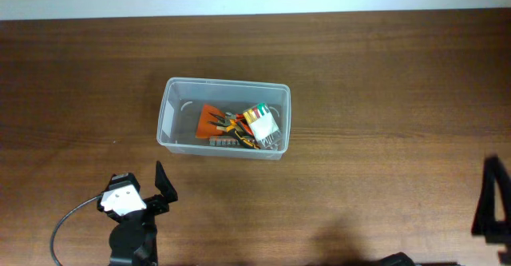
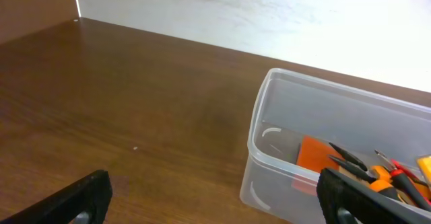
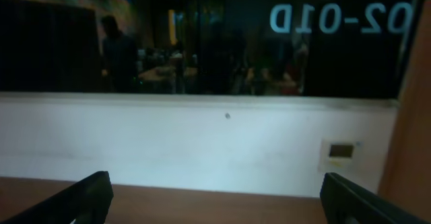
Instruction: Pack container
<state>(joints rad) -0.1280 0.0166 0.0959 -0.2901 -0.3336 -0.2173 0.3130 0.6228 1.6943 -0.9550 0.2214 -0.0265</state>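
The container (image 1: 172, 110) is a clear rectangular bin in the middle of the wooden table; it also shows in the left wrist view (image 2: 269, 143). Inside lie an orange piece (image 1: 209, 120), pliers with orange and black handles (image 1: 233, 125) and a small clear box of coloured bits (image 1: 264, 122). My left gripper (image 1: 160, 188) is open and empty, in front of the bin's left end, apart from it; in its own view (image 2: 215, 200) the fingers stand wide apart. My right gripper (image 1: 493, 198) is raised high above the table, open and empty (image 3: 215, 197), pointing at the wall.
A white wall (image 3: 202, 136) and a dark window (image 3: 202, 35) stand beyond the table's far edge. A grey cable (image 1: 64, 222) loops beside the left arm.
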